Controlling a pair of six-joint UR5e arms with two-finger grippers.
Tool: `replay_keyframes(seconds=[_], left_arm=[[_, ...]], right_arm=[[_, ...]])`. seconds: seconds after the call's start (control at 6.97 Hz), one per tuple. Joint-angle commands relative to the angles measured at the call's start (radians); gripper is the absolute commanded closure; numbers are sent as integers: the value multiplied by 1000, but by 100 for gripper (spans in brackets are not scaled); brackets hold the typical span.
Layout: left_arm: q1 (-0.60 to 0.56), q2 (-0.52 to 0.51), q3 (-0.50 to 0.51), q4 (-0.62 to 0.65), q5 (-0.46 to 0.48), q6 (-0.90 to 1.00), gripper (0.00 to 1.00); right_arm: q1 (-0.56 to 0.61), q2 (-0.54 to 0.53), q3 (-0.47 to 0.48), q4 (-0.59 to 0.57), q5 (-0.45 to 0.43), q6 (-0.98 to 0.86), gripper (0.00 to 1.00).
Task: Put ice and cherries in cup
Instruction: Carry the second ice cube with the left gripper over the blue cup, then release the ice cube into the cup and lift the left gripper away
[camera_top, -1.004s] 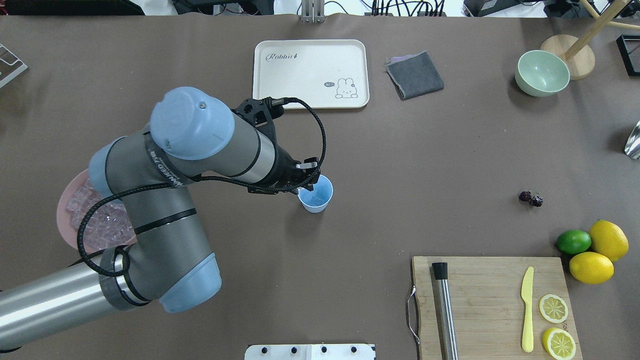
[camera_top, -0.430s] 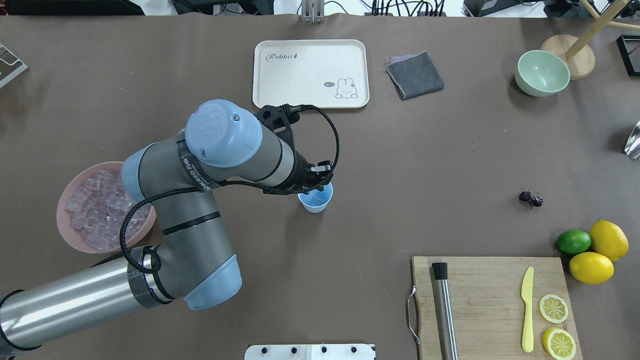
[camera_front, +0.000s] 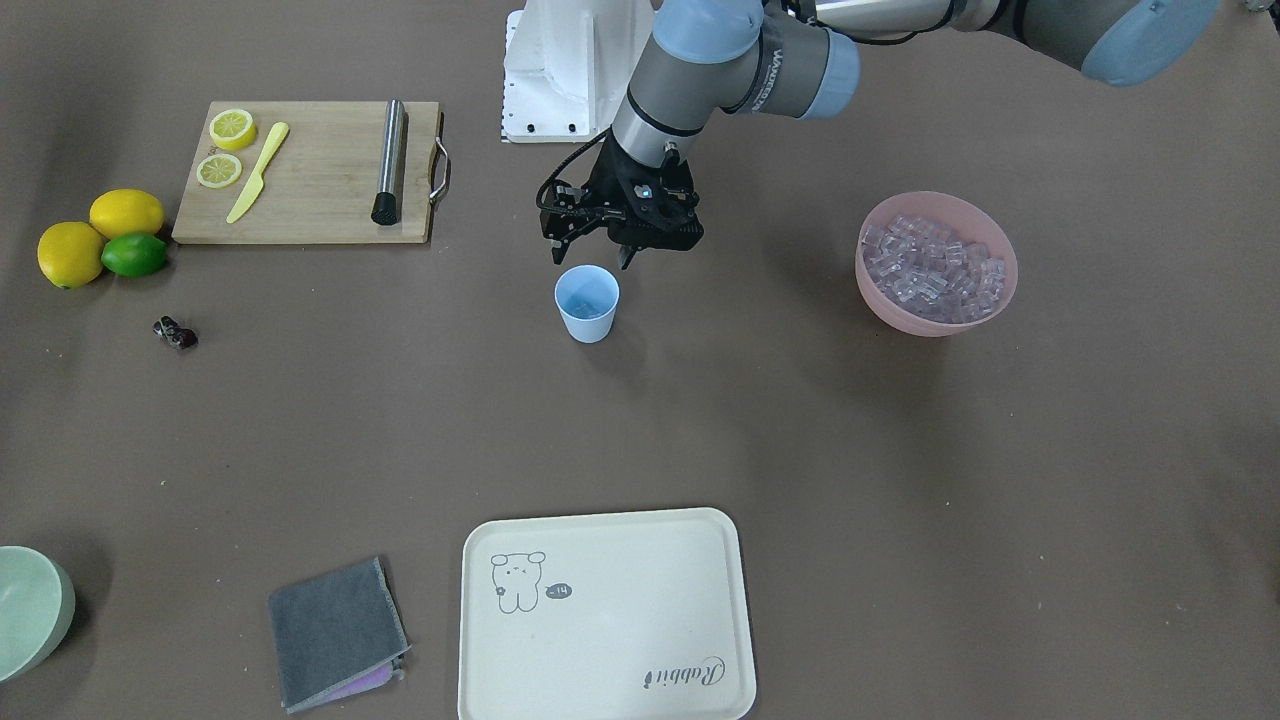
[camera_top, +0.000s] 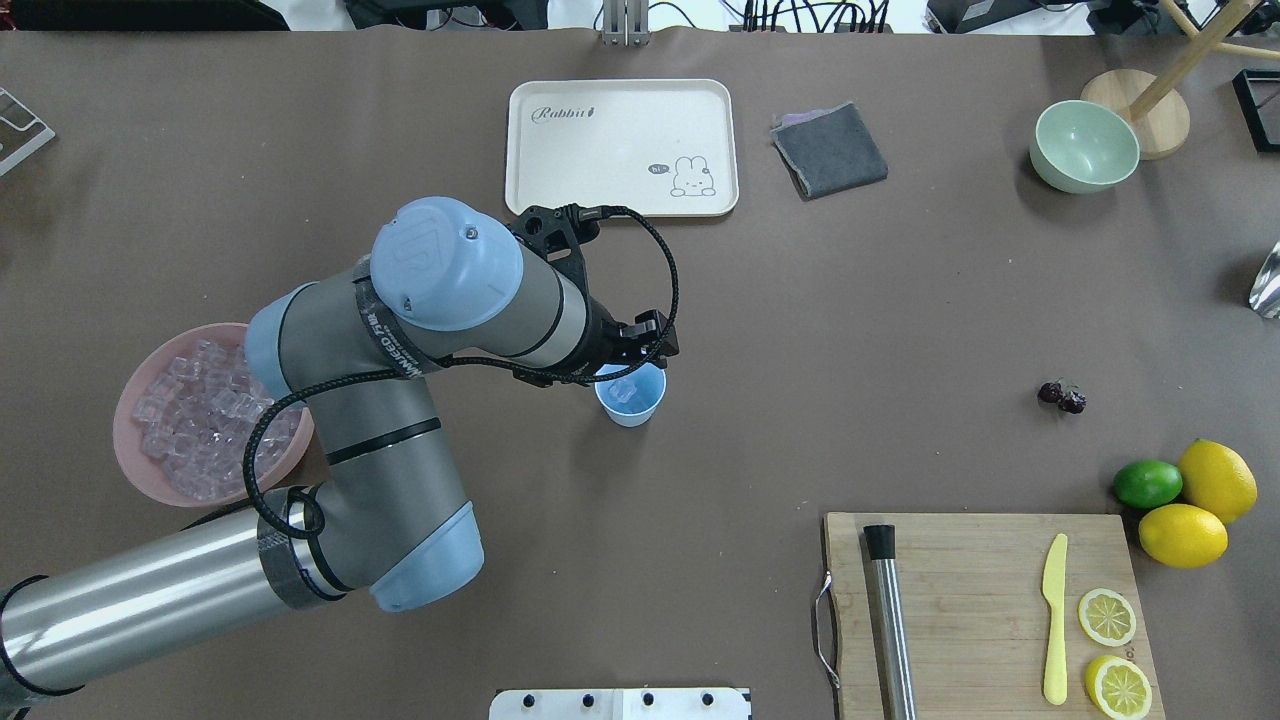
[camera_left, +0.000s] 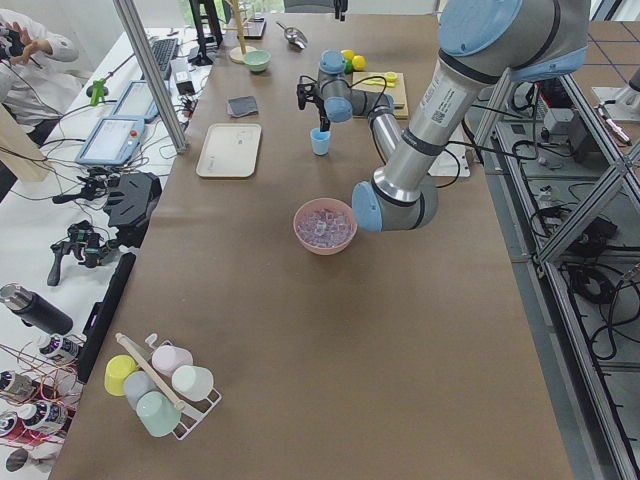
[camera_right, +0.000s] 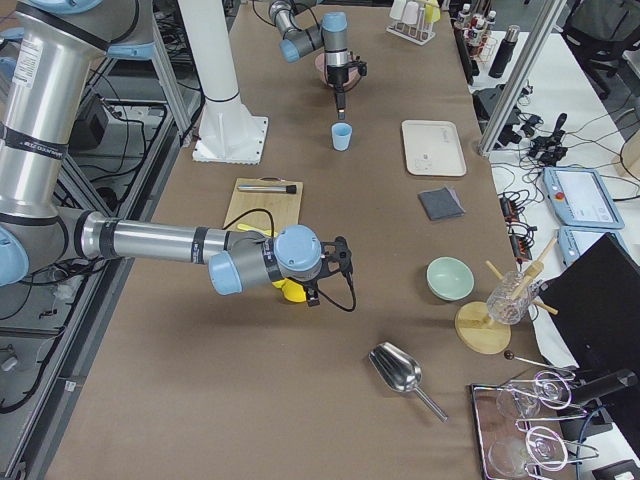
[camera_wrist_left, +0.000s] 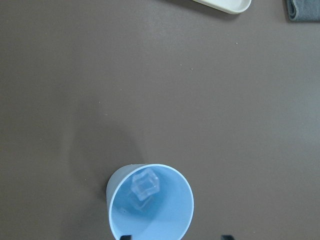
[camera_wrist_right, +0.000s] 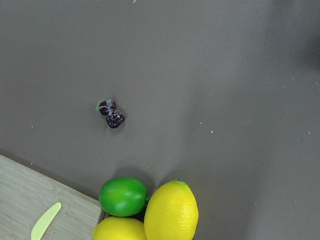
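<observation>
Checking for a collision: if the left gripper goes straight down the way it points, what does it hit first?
Probably the rim of the cup: the open left gripper hangs just above it, and one ice cube lies inside. Depth is unclear.

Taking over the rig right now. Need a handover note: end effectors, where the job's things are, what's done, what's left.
Left end effector: open, empty, just above the cup.
Right end effector: above the table by a lemon; open or shut cannot be told.
Ice: one cube is in the cup, the rest in the pink bowl.
Cherries: on the table near the lime, not in the cup.
Done: one cube in.
Left: more ice if wanted, then the cherries.
</observation>
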Motion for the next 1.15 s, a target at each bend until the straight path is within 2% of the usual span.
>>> replay_keyframes(seconds=[0.0, 0.14, 0.29, 0.86, 1.0], left_arm=[[-74, 56, -40, 11, -53, 168, 4], [-161, 168, -104, 11, -155, 277, 4], [-226, 252, -146, 10, -190, 440, 4], [-368, 571, -296, -22, -207, 831, 4], [-368, 635, -286, -115, -196, 835, 4]], right_arm=[[-4, 7, 3, 0, 0, 1, 0], [-5, 9, 4, 0, 0, 1, 0], [-10, 15, 4, 0, 0, 1, 0], [-31, 23, 7, 2, -2, 22, 0], [-31, 23, 7, 2, -2, 22, 0]])
